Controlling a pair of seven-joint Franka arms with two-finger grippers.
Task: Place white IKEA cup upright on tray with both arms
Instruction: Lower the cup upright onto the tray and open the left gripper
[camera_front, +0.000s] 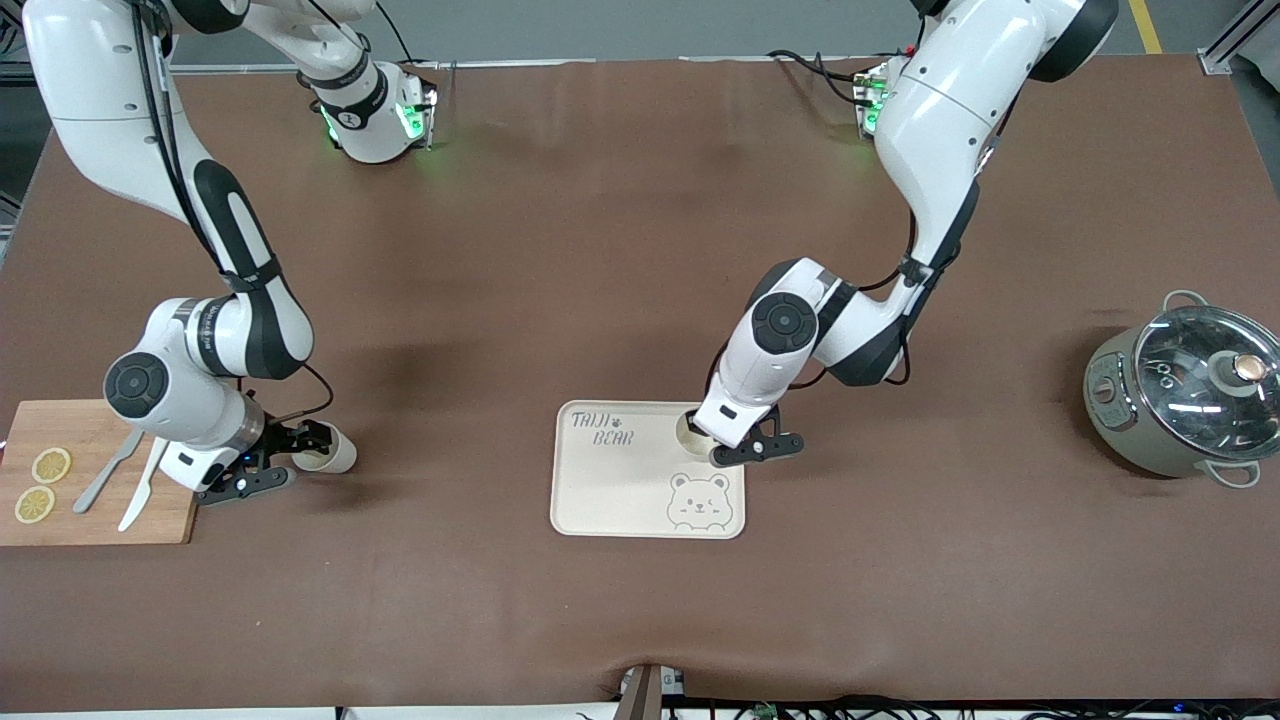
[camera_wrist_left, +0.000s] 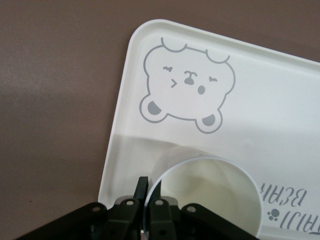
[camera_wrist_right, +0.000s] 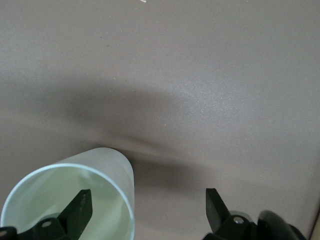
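On the brown table (camera_front: 640, 620), the cream tray (camera_front: 620, 500) lies nearest the front camera, its long sides running from one arm's end of the table to the other, the bear face at the nearer corner toward the left arm's end and the "TAIJI BEAR" lettering along the farther edge. A white cup (camera_front: 690, 428) stands upright on the tray's farther corner, mouth facing up, its long axis vertical. The left gripper (camera_front: 745, 447) is down at that cup, and its fingers (camera_wrist_left: 141, 190) are pressed together on the cup's rim, one inside and one outside the wall.

Toward the right arm's end, a second white cup (camera_front: 330, 452) is on the table just beside a wooden cutting board (camera_front: 95, 520); whether it stands or tilts I cannot tell. The right gripper (camera_front: 262, 462) is low at it with fingers (camera_wrist_right: 80, 212) spread wide, one of them inside the cup's mouth and the other outside, clear of the wall. The board carries two lemon slices (camera_front: 42, 485), a knife (camera_front: 140, 487) and another utensil.

A lidded pot (camera_front: 1185, 390) sits farther from the camera, near the left arm's end.
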